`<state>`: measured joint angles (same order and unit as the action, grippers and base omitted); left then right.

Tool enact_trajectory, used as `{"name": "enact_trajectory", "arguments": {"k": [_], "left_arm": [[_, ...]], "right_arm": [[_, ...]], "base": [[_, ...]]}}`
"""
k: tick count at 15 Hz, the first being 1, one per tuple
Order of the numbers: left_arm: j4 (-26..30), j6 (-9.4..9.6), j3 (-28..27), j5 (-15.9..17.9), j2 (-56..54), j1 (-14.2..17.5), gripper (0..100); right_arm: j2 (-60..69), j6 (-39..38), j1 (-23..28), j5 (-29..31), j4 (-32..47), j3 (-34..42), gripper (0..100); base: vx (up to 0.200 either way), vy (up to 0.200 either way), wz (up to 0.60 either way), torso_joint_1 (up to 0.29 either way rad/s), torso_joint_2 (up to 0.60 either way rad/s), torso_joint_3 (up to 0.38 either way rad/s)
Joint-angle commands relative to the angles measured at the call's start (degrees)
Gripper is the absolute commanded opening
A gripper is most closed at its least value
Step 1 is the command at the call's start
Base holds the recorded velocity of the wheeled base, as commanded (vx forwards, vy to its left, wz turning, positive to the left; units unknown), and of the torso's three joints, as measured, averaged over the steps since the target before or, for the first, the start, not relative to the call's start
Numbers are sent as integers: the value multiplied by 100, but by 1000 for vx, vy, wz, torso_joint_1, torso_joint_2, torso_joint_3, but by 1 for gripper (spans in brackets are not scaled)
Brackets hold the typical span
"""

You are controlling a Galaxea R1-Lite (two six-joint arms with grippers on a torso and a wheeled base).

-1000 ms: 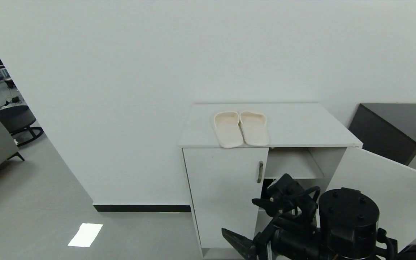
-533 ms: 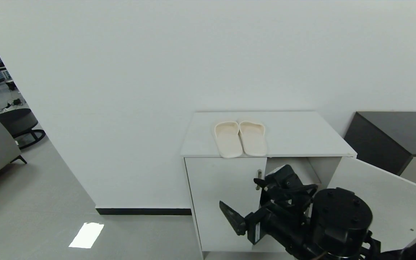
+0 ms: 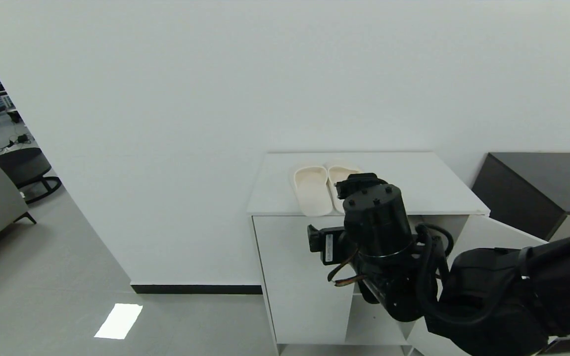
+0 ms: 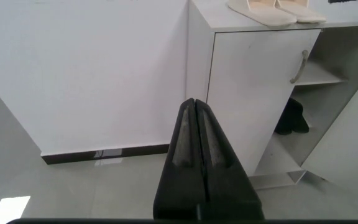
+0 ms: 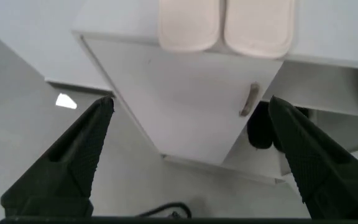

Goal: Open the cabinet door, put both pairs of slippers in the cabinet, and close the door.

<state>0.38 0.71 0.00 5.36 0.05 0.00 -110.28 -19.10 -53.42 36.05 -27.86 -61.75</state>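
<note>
A: Facing the cabinet [image 3: 413, 183], where are the slippers [image 3: 312, 190]?

B: A cream pair lies side by side on the cabinet top, toward its front edge and to the 9 o'clock side of centre. The heels slightly overhang the edge, directly above the left door [image 3: 295, 277].

A: And the doors?

B: The left door is closed, its handle [image 4: 301, 65] on the edge nearest the middle. The right door [image 4: 347, 143] is swung open toward 3 o'clock, exposing a shelf [image 4: 319, 74] and the space below it. In that lower space stands a dark object [image 4: 291, 117], too indistinct to name.

A: State of the right gripper [image 5: 190, 102]?

B: Spread wide and holding nothing. Its two fingers [image 5: 73, 162] frame the cabinet front, with the slipper heels at 12 o'clock between them. The gripper is close to the cabinet but touches nothing. The right arm rises in front of the cabinet and partly covers the right-hand slipper of the pair.

A: The left gripper [image 4: 196, 134]?

B: Its fingers are pressed together with nothing between them. It sits well apart from the cabinet, at about 8 o'clock from the closed door.
</note>
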Motion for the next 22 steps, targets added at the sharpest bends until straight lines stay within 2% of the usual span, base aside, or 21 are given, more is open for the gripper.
{"name": "enact_trajectory", "arguments": {"k": [1,4,5,7,9,17,22], "left_arm": [[-3,0,0,0,4,0,0],[-3,8,0,0,4,0,0],[-3,0,0,0,4,0,0],[-3,8,0,0,4,0,0],[-3,8,0,0,4,0,0],[-3,52,0,0,4,0,0],[-3,44,0,0,4,0,0]], "right_arm": [[-117,12,51,43,-45,-110,100],[-266,451,262,34,-836,251,100],[-381,812,350,-1,-1407,470,100],[-477,1040,438,-80,-1829,602,100],[-495,1040,455,-159,-1837,593,100],[-706,1075,622,-326,-1811,514,100],[-1198,1075,631,-344,-1688,-22,100]], "base": [[0,0,0,0,0,0],[0,0,0,0,0,0],[0,0,0,0,0,0],[0,0,0,0,0,0],[0,0,0,0,0,0],[200,0,0,4,0,-1],[200,0,0,3,5,3]]}}
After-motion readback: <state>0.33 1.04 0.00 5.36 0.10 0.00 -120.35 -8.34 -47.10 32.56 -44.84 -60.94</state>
